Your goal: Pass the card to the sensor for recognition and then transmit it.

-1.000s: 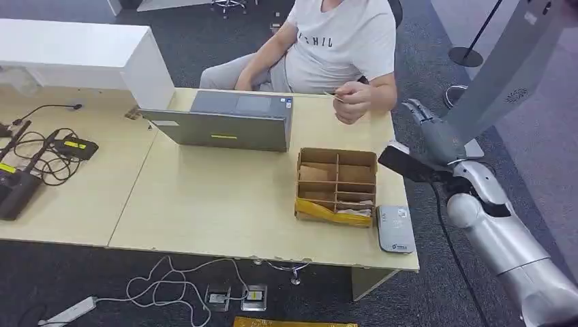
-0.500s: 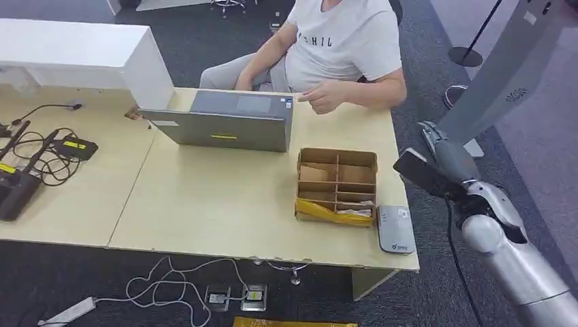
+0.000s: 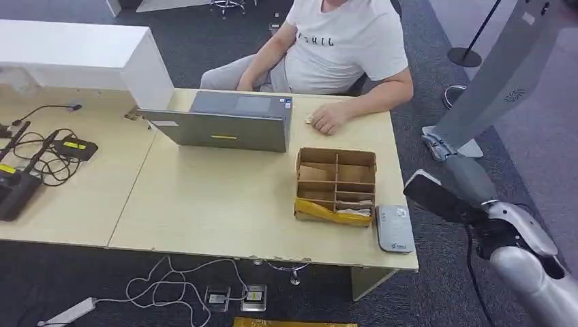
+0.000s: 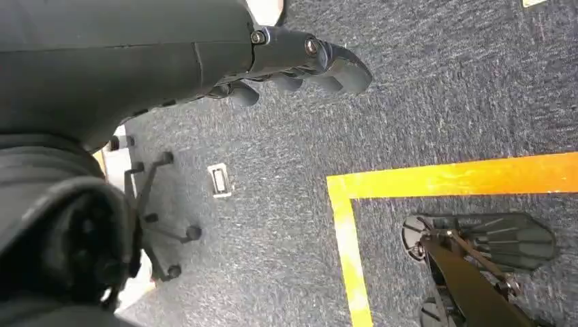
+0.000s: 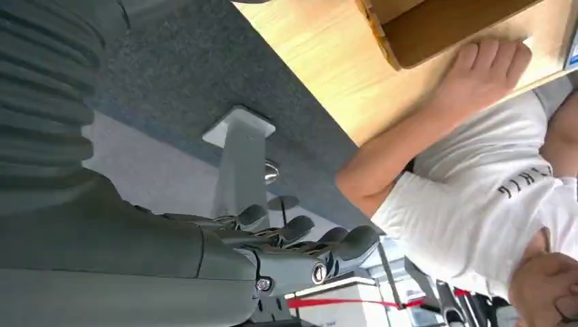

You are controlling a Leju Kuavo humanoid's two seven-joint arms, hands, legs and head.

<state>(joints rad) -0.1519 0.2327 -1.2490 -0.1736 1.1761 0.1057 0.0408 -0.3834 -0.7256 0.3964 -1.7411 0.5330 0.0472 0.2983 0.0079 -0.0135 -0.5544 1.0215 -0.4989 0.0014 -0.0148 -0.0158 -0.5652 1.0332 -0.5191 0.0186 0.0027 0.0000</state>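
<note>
Here, the sensor [image 3: 395, 229] is a flat grey slab with rounded corners and small markings on its top face. It lies on the tabletop [image 3: 218, 204] at the near right corner, just beside the right wall of an open cardboard box [image 3: 336, 184] with dividers. The card cannot be identified with certainty: a small pale item lies against the fingers of the person's hand [image 3: 330, 117], which rests on the far right part of the tabletop, but it is too small to confirm.

The right hand [image 3: 450, 157] hangs off the right edge of the tabletop, over the floor, to the right of the box and farther away than the sensor, touching neither. In the right wrist view the right hand [image 5: 293, 245] has its fingers extended side by side, slightly bent, with nothing in them. The left hand [image 4: 293, 65] hangs over the carpet, fingers loosely extended and holding nothing.

The tabletop is pale wood. A grey laptop [image 3: 225, 122] stands at its far side, and black cables [image 3: 41, 153] lie at the left. The floor is dark grey carpet [image 3: 409, 293] with a yellow line [image 4: 443, 178]. A grey stand [image 3: 504, 75] rises at the right.
</note>
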